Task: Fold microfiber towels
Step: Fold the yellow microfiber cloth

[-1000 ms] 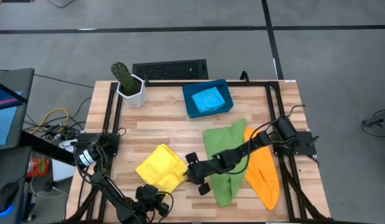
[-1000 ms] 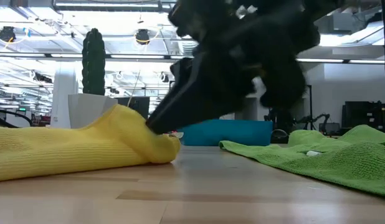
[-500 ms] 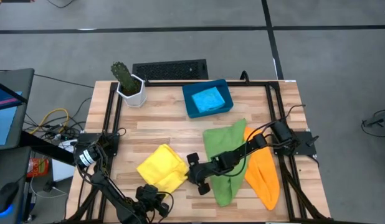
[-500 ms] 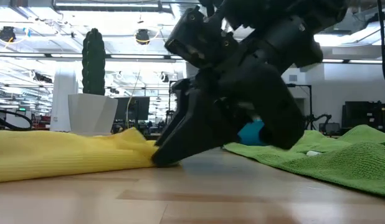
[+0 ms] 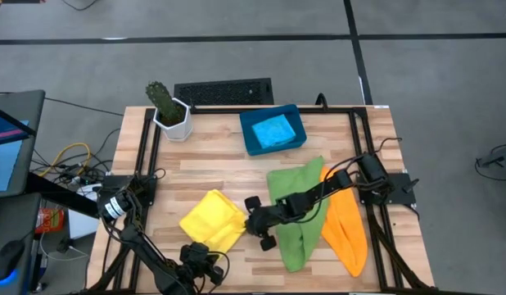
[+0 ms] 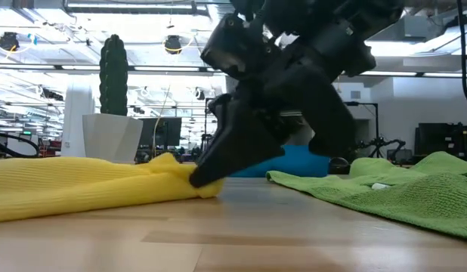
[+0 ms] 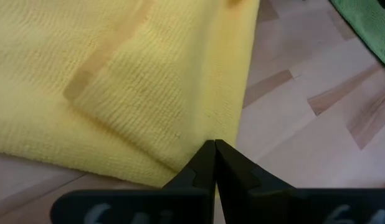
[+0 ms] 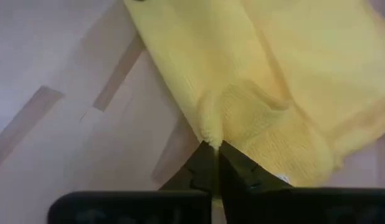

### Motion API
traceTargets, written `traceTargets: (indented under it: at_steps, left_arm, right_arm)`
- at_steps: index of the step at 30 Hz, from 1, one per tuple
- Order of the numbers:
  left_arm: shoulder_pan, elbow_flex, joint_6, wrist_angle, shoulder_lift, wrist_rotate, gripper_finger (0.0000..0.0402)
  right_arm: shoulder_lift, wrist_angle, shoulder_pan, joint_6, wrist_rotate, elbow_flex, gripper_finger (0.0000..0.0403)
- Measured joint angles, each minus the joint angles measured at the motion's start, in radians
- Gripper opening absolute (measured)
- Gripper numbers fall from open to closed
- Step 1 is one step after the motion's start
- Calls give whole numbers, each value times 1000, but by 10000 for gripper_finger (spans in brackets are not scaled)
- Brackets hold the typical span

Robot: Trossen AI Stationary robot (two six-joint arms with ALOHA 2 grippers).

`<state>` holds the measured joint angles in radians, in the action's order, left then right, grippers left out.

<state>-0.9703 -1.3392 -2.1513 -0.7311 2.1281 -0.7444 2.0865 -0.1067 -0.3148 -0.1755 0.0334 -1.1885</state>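
The yellow towel lies loosely folded on the table's near left part. My right gripper reaches in from the right and is shut on the towel's right edge. My left gripper stands at the towel's near corner and is shut on it. The green towel and the orange towel lie spread side by side on the right. A light blue towel sits in the dark-blue tray at the back. My left gripper pinches the yellow towel's near corner between its two fingertips, slanting down from the table's near side. The towel lies flat on the table around the tips. How many layers are held does not show. My right gripper pinches the yellow towel's right edge between its two fingertips, slanting down from the table's right. The cloth bunches into a small ridge just ahead of the tips. The rest of the towel lies on the table.
A cactus in a white pot stands at the far left corner. Black frame rails run along the table's left and right sides. Bare wood lies between the yellow and green towels.
My right gripper has sunk a little and moved slightly toward the back at the yellow towel's right edge, where it has shut. The towel's right end, earlier a raised rounded fold, now lies lower with a small pucker at the fingertips.
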Motion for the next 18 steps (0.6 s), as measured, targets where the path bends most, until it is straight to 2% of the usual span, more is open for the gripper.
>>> traceTargets:
  at_steps: [6, 12, 18]
  left_arm:
    - [0, 0, 18, -1, 0, 0, 0]
    - [-2, 0, 37, -4, 0, 3, 0]
    - [-2, 0, 44, -3, 0, 5, 0]
  right_arm:
    - [-27, 76, 41, 17, -11, 0, 70]
    - [-92, 118, 98, -50, -1, 2, 71]
    - [-93, 107, 169, -61, -28, 1, 71]
